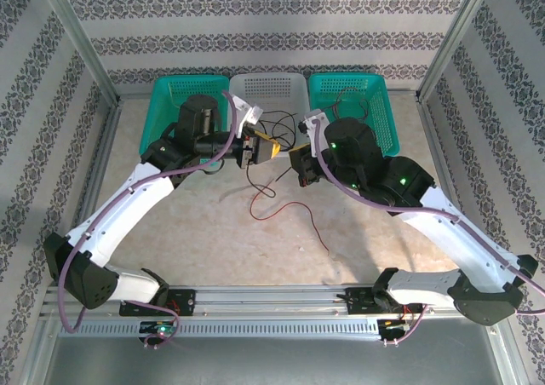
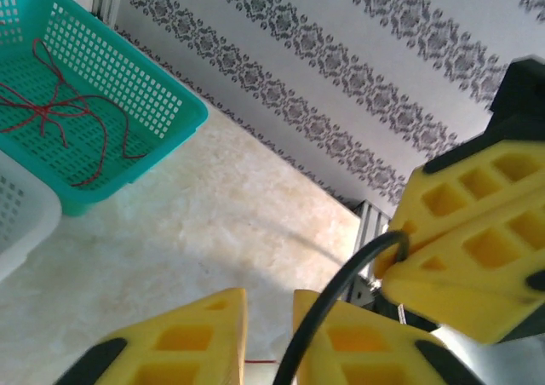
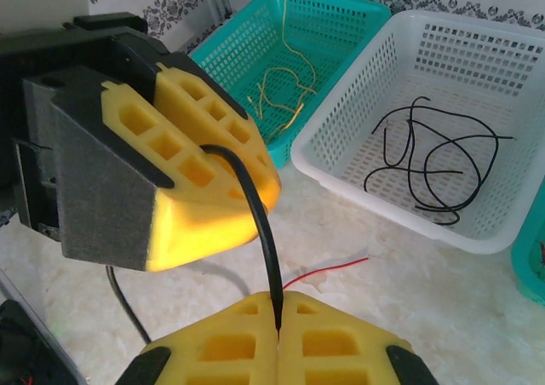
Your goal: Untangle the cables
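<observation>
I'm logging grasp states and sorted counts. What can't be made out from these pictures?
Left gripper, left wrist view: bottom edge cuts off the black cable; a firm pinch is unclear.
Left teal basket, top view: contents partly hidden by the left arm.
Cables in the right teal basket, top view: too small to count.

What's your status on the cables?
Right tool shut on black cable. Left tool nearly shut around it, grip unclear. Red cable lies loose beneath.
</observation>
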Robot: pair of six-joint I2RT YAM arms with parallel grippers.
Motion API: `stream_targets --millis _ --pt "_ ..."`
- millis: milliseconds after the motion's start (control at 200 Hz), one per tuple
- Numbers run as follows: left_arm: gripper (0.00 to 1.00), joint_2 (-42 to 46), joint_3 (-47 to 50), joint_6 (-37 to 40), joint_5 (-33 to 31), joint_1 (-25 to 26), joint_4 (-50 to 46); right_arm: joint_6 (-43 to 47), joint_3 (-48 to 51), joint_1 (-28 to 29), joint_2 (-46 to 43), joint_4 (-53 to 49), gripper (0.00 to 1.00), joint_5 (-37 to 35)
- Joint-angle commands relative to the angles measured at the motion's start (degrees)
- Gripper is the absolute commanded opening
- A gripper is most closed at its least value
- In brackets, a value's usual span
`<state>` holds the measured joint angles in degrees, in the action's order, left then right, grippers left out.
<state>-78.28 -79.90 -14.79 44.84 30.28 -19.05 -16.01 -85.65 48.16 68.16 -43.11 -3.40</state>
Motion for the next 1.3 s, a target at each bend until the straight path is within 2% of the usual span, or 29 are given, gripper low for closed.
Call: stream_targets --millis 0,40,75,100,175,285,360,420,480,545,605,710,834,1004,1044,1174,1234,1294 --pt "0.09 0.1 -2.4 -0.2 0.8 0.7 0.4 1.3 -2.0 0.4 0.2 0.0 0.00 -0.3" --pt "0.00 0.3 -2.4 -0.6 0.2 0.7 1.0 1.2 -2.2 0.3 0.1 0.0 0.00 -1.1" --pt "0.00 0.5 -2.3 -0.9 -0.6 0.7 1.6 0.9 -2.4 0.2 0.1 -0.2 0.00 -2.2" --pt "0.00 0.8 -2.2 -1.2 -1.2 0.7 2.4 0.6 -2.5 0.1 0.0 -0.2 0.06 -3.2" --pt "0.00 1.8 -1.2 -3.9 -2.3 0.1 6.4 -0.8 -2.6 -0.7 -0.8 -0.4 0.35 -6.5" --pt "0.00 2.2 0.9 -12.2 0.5 -2.1 17.4 -5.0 -1.0 -4.3 -3.9 0.0 0.60 -8.4" --pt "0.00 2.1 2.7 -18.6 3.2 -3.0 26.2 -10.4 1.4 -10.2 -6.4 0.5 0.67 -4.0" --pt "0.00 1.6 3.1 -22.4 5.2 -3.1 31.4 -16.0 3.4 -17.2 -7.0 0.3 0.73 4.4" --pt "0.00 1.0 2.9 -26.1 7.3 -3.2 35.3 -21.2 5.3 -23.7 -5.9 0.6 0.74 16.2" --pt "0.00 0.3 2.8 -29.8 9.7 -3.2 39.5 -25.7 8.3 -27.2 -4.4 2.9 0.75 26.1" --pt "0.00 -0.3 2.6 -32.7 11.4 -3.2 42.6 -29.5 11.3 -27.5 -3.2 6.9 0.77 32.2" --pt "0.00 -1.1 2.6 -36.6 13.0 -3.2 47.0 -35.5 15.7 -25.6 -1.7 14.8 0.77 37.7" --pt "0.00 -0.1 3.7 -36.7 9.1 -3.6 47.6 -36.5 18.0 -21.6 -2.4 18.4 0.78 35.5" --pt "0.00 -1.3 3.5 -39.5 8.0 -3.7 51.9 -41.9 23.0 -20.3 -2.5 26.8 0.78 37.1" --pt "0.00 -1.4 3.4 -38.5 6.2 -4.0 50.8 -40.8 22.6 -20.1 -2.4 24.9 0.76 35.7" --pt "0.00 -1.9 0.2 -29.6 -3.0 -4.3 36.0 -36.8 20.7 -20.6 -4.2 15.5 0.74 27.0" --pt "0.00 -2.9 -1.5 -27.9 -7.6 -4.7 31.7 -36.0 20.7 -22.5 -5.8 10.7 0.74 22.9" --pt "0.00 -4.4 -2.8 -27.9 -10.4 -5.3 30.5 -35.9 21.9 -25.2 -7.4 8.1 0.75 22.3"
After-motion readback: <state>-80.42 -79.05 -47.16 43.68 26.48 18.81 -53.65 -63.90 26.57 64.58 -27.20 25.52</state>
